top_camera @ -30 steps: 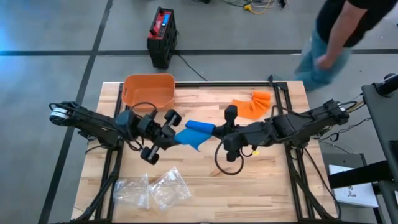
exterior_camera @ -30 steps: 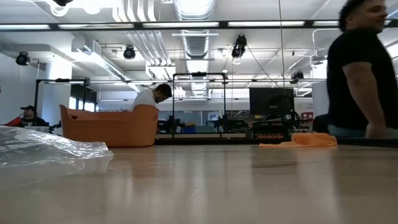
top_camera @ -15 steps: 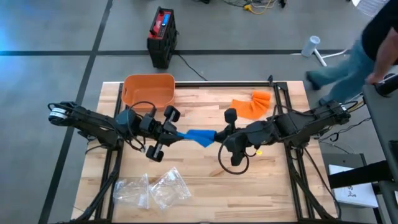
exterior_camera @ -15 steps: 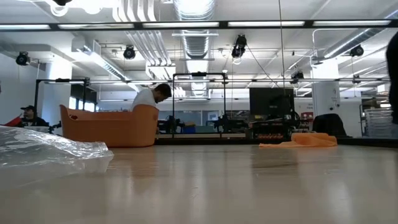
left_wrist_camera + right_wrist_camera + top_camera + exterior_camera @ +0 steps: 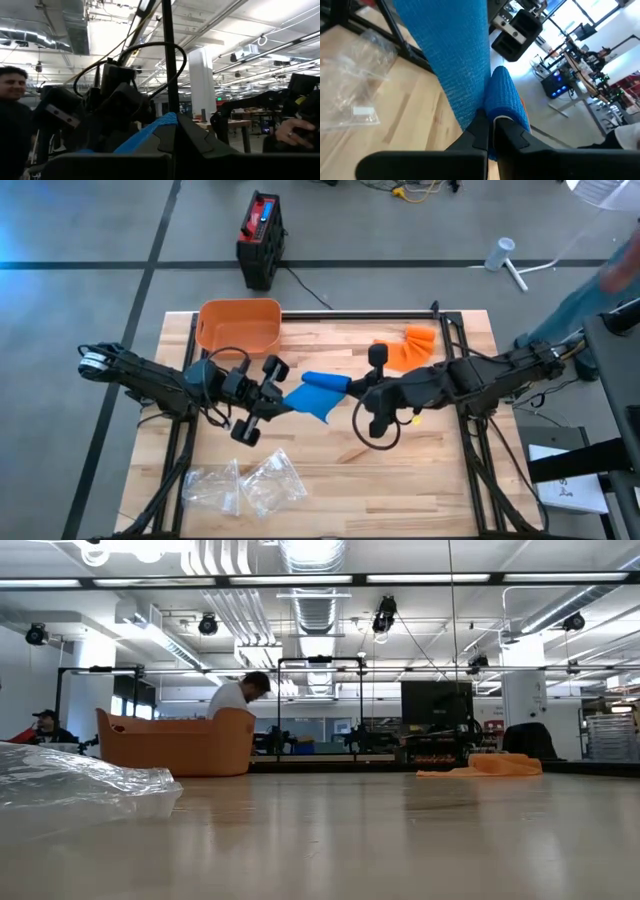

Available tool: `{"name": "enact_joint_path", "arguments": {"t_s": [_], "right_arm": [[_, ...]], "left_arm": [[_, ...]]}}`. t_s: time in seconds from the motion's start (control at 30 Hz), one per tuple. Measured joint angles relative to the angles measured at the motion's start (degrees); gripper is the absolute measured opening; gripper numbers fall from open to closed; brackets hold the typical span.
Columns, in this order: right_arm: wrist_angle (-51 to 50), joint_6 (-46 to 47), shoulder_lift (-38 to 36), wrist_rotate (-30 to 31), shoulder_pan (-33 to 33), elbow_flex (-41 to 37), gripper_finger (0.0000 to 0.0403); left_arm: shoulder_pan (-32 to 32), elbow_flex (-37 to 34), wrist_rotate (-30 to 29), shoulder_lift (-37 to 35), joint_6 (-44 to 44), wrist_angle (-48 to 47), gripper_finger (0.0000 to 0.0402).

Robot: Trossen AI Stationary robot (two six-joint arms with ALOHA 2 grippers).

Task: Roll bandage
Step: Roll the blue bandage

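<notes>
2 claws clenched on the blue bandage (image 5: 318, 394), left claw (image 5: 272, 402) and right claw (image 5: 352, 390) at opposite ends above the surface (image 5: 320, 470): mid-roll, next likely another wrist turn under tension.

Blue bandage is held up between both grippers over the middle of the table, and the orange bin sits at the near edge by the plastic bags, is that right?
Not quite. The orange bin sits at the far edge of the table, well apart from the plastic bags at the near edge; the high view shows it. The rest holds: the blue bandage is held up between the left gripper and right gripper.
</notes>
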Motion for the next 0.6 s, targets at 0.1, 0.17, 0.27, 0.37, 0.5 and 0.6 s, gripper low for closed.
{"name": "enact_joint_path", "arguments": {"t_s": [0.1,0.17,0.27,0.37,0.5,0.6], "right_arm": [[-0.1,0.9,-0.3,0.0,0.0,0.1,0.0003],[-0.4,1.0,-0.4,0.0,0.0,0.1,0.0003],[-0.4,0.9,-0.8,0.0,0.0,0.1,0.0003],[-0.4,0.9,-1.3,0.0,-0.5,0.0,0.0003],[-0.3,1.5,-1.4,0.8,-1.4,-0.2,0.0002],[0.8,1.8,-1.4,2.9,-1.4,-0.2,0.0002]], "left_arm": [[0.0,0.0,-0.8,-0.2,0.7,0.2,0.0],[0.0,0.0,-0.8,-0.2,1.5,0.3,0.0],[0.1,0.0,-0.8,-0.3,1.7,0.4,0.0],[0.2,0.0,-0.9,-0.3,1.7,1.0,0.0],[0.2,0.0,-0.9,-0.3,1.5,1.0,0.0],[0.2,0.0,-0.9,-0.2,1.0,0.7,0.0]]}}
